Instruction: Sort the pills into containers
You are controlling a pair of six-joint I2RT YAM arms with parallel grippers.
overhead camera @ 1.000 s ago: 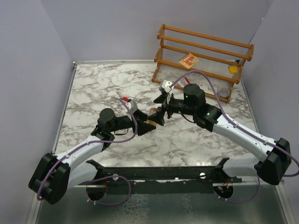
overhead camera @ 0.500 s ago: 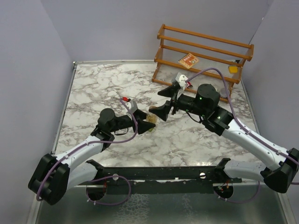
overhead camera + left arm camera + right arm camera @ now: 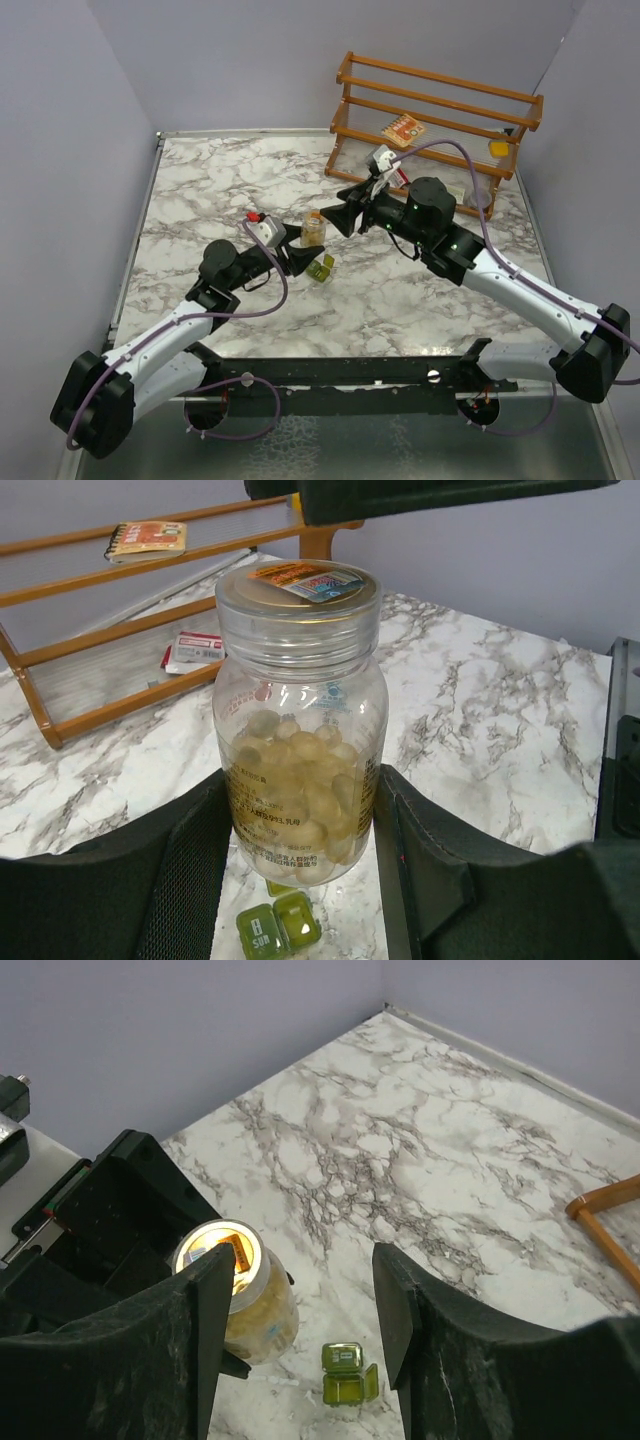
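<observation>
A clear bottle with its cap on, full of yellow-orange pills, hangs upright above the table. My left gripper is shut on its lower body, one finger on each side. The bottle sits just left of my right gripper in the top view. From the right wrist, the right gripper is open with nothing between its fingers, and the bottle shows beside its left finger. The olive-green pill box lies on the marble below with a lid open, and the box also shows under the bottle.
A wooden rack stands at the back right with an orange patterned packet and a yellow block on it. A red-and-white carton lies on the rack's lower shelf. Grey walls close in the table.
The left gripper has raised the bottle up and back, uncovering the pill box. The right gripper pulled away to the right, then came back beside the bottle's cap with its jaws narrower.
</observation>
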